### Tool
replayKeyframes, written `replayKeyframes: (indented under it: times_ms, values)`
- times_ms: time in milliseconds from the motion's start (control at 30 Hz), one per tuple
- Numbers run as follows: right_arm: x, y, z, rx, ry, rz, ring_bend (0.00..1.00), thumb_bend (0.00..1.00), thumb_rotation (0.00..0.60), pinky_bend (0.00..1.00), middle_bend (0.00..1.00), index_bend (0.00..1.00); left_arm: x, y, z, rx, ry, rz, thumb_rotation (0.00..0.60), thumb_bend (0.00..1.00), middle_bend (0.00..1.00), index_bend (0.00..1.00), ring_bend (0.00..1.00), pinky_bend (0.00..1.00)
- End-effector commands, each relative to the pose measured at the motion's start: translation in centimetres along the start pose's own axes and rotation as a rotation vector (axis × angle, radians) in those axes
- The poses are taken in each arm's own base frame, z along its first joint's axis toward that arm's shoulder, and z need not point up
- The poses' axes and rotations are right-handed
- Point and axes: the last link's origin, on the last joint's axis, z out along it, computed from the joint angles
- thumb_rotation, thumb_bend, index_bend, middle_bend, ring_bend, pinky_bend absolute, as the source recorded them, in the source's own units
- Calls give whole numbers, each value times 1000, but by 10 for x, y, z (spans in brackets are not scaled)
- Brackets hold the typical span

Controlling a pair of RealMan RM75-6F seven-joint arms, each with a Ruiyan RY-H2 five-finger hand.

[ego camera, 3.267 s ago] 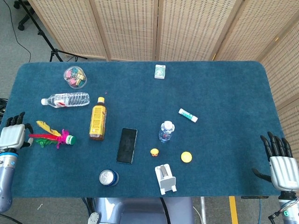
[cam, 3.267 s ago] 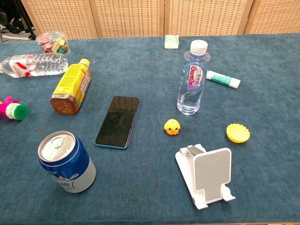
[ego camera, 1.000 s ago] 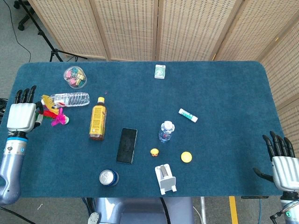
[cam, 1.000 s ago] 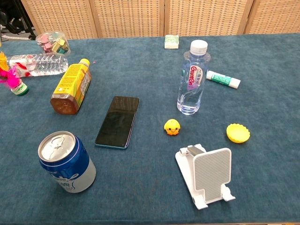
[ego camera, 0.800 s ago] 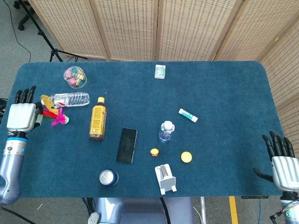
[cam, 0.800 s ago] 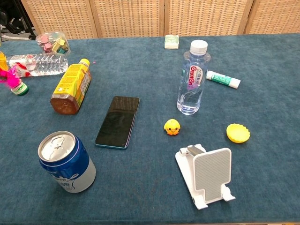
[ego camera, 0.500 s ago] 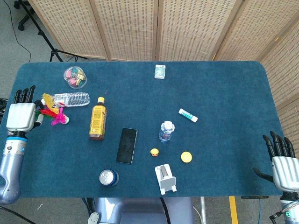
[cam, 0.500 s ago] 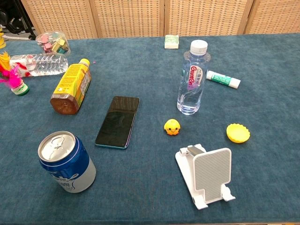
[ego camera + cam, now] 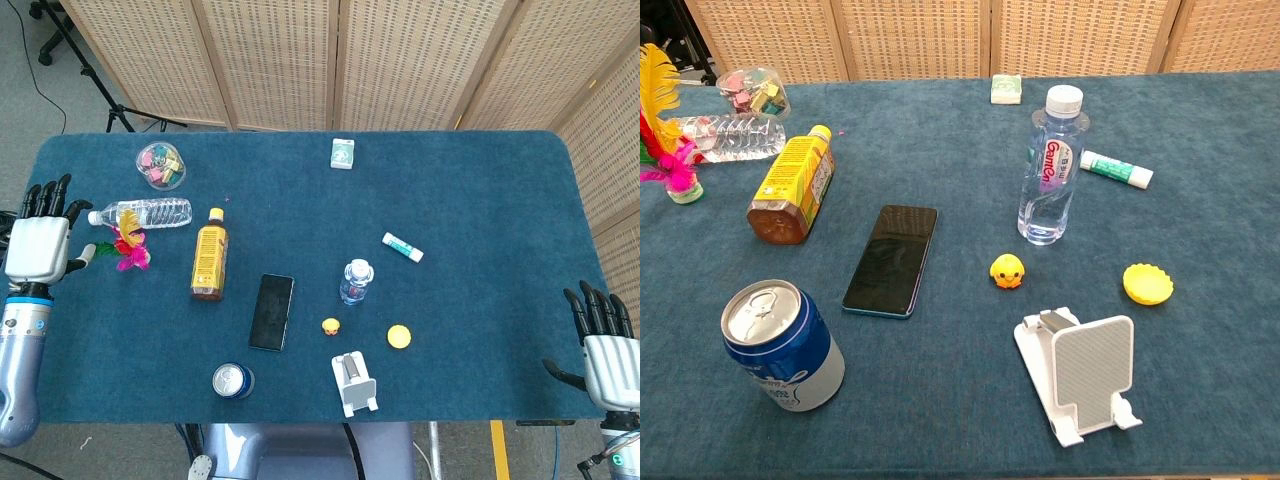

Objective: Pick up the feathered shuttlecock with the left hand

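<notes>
The feathered shuttlecock (image 9: 128, 246) stands upright on its green base near the table's left edge, yellow, red, pink and green feathers up; the chest view shows the shuttlecock (image 9: 670, 150) at its far left. My left hand (image 9: 38, 246) hangs just left of it at the table edge, fingers straight and apart, thumb pointing at the feathers with a small gap. It holds nothing. My right hand (image 9: 605, 352) is off the front right corner, fingers spread and empty. Neither hand shows in the chest view.
A lying water bottle (image 9: 142, 212) and a clip jar (image 9: 160, 165) sit just behind the shuttlecock. An amber bottle (image 9: 209, 262) lies to its right. Phone (image 9: 271, 311), can (image 9: 232, 380), small upright bottle (image 9: 356, 281), toy duck (image 9: 331, 326) and phone stand (image 9: 354, 383) lie further right.
My left hand has let go of the feathers, risen and moved toward the back of the table. The shuttlecock, earlier lying on its side, now stands upright, slightly further back.
</notes>
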Motion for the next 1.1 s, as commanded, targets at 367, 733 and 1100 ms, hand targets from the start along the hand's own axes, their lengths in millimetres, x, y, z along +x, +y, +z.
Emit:
replayKeyframes:
  times_ms: [367, 733, 1100]
  values:
    - [-1, -1, 0, 3, -2, -4, 0, 0, 600, 0, 0, 0, -2, -23, -84, -36, -11, -104, 600, 0, 0, 26, 0, 0]
    - [-2, -1, 1, 1, -4, -4, 0, 0, 600, 0, 0, 0, -24, -27, -126, -61, -170, -61, 600, 0, 0, 0, 0, 0]
    - [-1, 0, 1, -3, 0, -2, 0, 0, 600, 0, 0, 0, -36, -22, -151, -77, -206, -37, 600, 0, 0, 0, 0, 0]
